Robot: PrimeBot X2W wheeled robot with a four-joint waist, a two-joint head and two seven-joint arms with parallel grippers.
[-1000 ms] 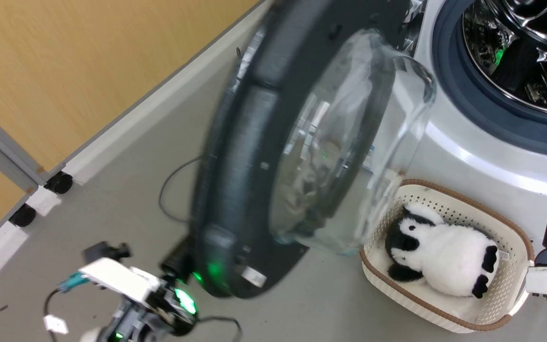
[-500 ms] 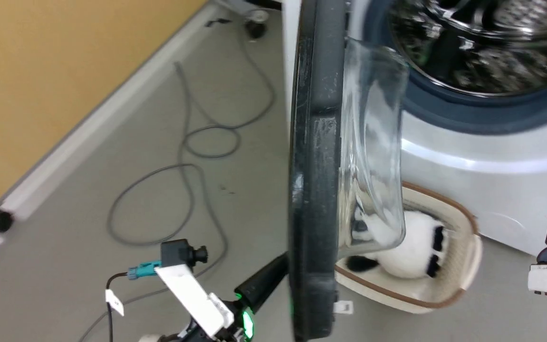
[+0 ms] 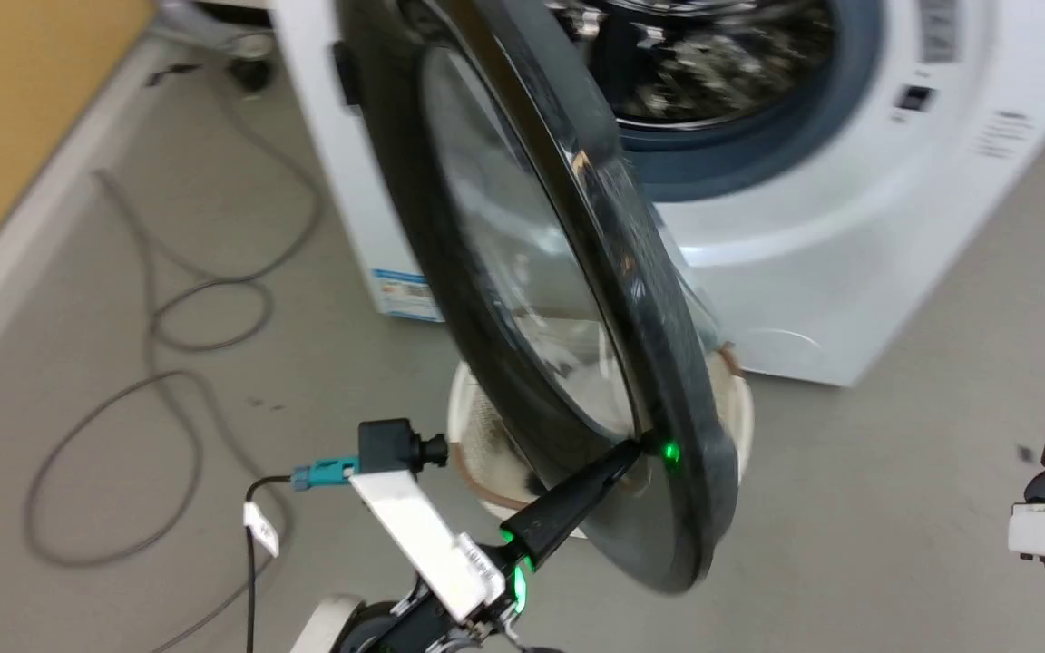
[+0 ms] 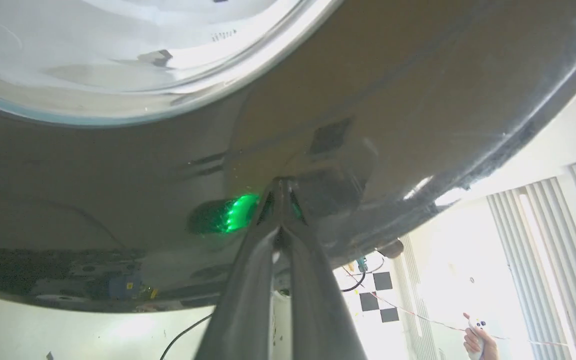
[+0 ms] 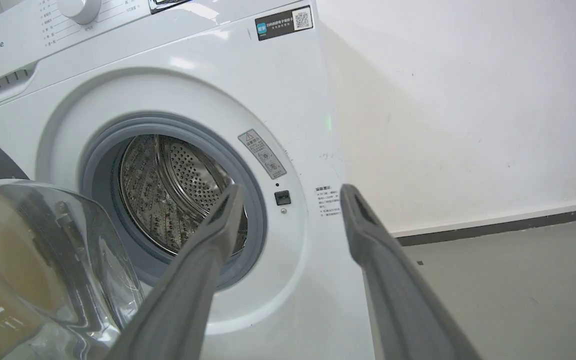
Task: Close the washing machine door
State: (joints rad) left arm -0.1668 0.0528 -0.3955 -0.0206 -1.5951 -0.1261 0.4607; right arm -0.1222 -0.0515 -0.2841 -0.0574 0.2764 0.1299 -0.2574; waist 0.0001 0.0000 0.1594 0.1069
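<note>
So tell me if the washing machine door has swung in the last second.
Yes. The camera turned too, but the washing machine door has swung toward the drum opening: its glass bowl faced us before, its outer face now.

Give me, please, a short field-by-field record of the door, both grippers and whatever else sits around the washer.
door state: washing machine door ajar, standing at an angle off the drum opening; not yet closed
left gripper: jaws shut, tips pressed against the door's black outer ring
right gripper: jaws open, holding nothing, aimed at the washer
behind door: white basket on the floor
floor: grey cable loops
</note>
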